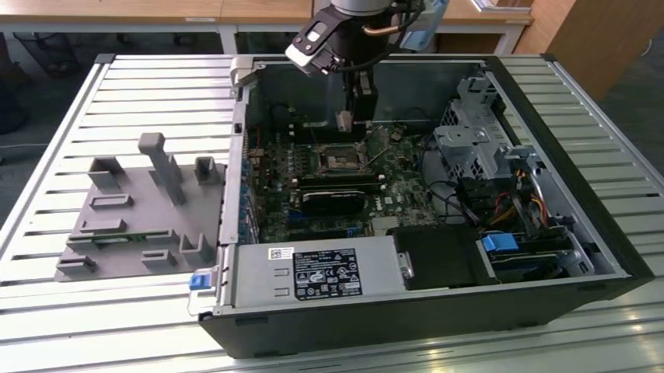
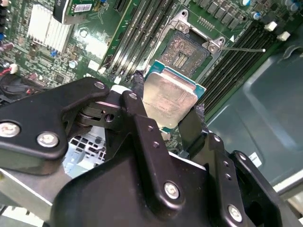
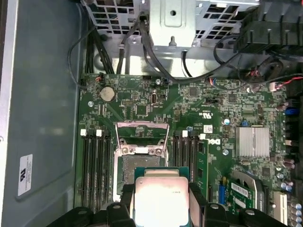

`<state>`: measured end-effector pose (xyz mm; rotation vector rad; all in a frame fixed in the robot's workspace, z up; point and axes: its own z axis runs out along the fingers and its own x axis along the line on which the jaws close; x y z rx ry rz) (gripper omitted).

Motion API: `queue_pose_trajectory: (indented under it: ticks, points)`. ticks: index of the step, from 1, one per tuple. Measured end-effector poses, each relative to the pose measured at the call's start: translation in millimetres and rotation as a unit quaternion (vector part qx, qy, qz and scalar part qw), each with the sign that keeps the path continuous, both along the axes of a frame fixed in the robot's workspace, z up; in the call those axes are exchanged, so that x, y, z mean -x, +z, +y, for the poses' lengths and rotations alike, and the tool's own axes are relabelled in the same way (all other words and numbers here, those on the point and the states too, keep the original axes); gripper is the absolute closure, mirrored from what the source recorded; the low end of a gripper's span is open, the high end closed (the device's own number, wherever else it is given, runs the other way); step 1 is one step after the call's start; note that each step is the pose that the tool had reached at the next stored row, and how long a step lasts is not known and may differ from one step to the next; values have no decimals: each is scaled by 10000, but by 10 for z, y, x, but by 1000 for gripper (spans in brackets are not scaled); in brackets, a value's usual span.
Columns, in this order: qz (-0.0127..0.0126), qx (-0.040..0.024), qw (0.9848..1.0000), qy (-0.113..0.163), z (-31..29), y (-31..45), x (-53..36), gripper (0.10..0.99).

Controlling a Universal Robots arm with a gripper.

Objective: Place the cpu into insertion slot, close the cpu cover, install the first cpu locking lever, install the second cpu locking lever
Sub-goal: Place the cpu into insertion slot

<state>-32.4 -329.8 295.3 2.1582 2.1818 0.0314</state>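
Note:
My gripper hangs inside the open computer case, just behind the insertion slot as the exterior view shows it. In both wrist views the black fingers are shut on the cpu, a flat square chip with a silvery-beige top. The cpu hovers above the motherboard, beside the insertion slot, which lies uncovered with its dark contact field showing. The cpu cover, a silvery frame, stands raised at one side of the slot. A thin locking lever sticks out sideways.
Memory slots flank the socket on both sides. A long black card lies in front of it, a power supply nearer still. A metal drive cage and cables fill the case's right. A grey fixture sits on the slatted table.

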Motion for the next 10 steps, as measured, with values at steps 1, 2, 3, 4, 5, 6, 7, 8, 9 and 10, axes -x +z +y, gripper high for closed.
queue_pose_trajectory:
  ticks: [1, 2, 3, 4, 5, 6, 7, 8, 9, 10]
  points:
    - [-2, 0, 10000, 1, 3, -18, 1, 545]
    - [-2, -1, 10000, 3, 3, -36, 1, 545]
    - [-2, 0, 10000, 6, 4, -51, 0, 545]
    - [-2, 0, 10000, 9, 4, -68, 0, 545]
    - [-2, 0, 10000, 12, 4, -81, 0, 545]
    - [-2, 0, 10000, 14, 4, -93, 1, 545]
    - [-1, 0, 10000, 15, 4, -106, 1, 545]
    - [-2, 0, 10000, 16, 4, -119, 1, 545]
    - [0, 3, 10000, 16, 4, -126, 1, 545]
    - [12, 11, 10000, 16, 4, -134, 1, 545]
